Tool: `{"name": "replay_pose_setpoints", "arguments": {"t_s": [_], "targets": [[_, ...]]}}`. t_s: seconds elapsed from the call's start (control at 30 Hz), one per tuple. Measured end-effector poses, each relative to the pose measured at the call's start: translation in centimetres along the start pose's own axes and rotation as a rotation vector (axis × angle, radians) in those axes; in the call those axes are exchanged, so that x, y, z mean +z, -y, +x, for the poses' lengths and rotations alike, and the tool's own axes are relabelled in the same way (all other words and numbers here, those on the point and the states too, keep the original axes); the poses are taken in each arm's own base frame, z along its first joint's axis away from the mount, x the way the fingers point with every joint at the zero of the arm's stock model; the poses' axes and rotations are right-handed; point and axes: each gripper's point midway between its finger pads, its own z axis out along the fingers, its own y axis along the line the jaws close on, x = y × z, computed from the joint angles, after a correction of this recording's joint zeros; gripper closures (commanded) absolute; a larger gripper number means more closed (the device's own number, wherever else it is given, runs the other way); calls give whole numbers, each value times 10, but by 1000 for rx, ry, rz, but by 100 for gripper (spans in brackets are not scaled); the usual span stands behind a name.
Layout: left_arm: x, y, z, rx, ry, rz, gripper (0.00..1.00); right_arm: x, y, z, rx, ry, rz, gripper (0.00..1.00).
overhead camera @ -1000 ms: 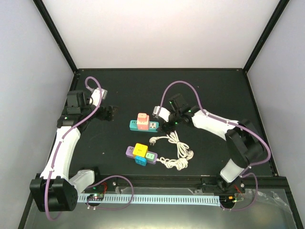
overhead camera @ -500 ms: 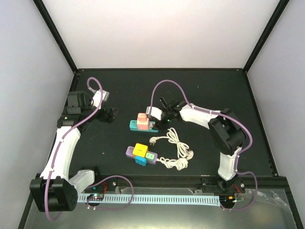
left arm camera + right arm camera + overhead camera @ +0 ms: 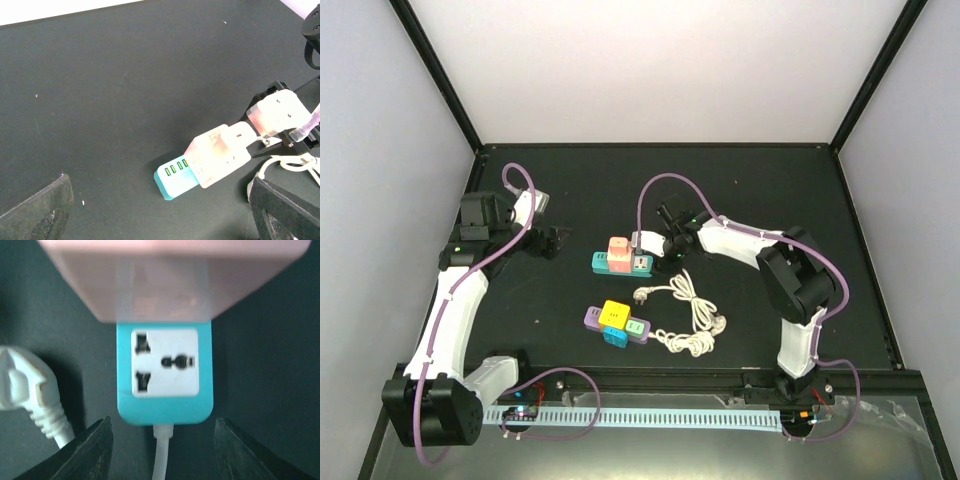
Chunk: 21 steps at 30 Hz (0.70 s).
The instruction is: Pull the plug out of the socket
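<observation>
Barely between right fingers (image 3: 87,452), teal socket (image 3: 165,375), untouched, pink plug (image 3: 170,285) beyond

Bare desk (image 3: 740,190) lies open behind the teal socket strip (image 3: 620,264). A white cord coil (image 3: 690,315) and a purple strip (image 3: 617,322) crowd its near side. The right gripper (image 3: 658,252) blocks its right end.

Plug (image 3: 217,155) pink — socket strip (image 3: 172,182) teal, cable (image 3: 695,315) white, table (image 3: 770,180) black.

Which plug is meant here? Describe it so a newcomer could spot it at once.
Near the middle of the black table lie two power strips. The farther teal strip carries a single pink plug on top. The nearer purple strip holds a yellow block and a blue block instead.
</observation>
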Motion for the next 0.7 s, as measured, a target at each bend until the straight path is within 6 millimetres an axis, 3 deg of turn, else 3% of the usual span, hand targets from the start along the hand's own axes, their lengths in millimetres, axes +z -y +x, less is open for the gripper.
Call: {"name": "replay_pose_setpoints", "arguments": {"t_s": [0.13,0.43,0.7], "targets": [[0,0,0,0,0,0,1,0,0,20,-2,-46,6,49],[0,1,0,-1,1,6,1,-5,9,59,34,-126,13,74],[0,1,0,0,0,7,1,-18,24,88,40,-158,51,79]]}}
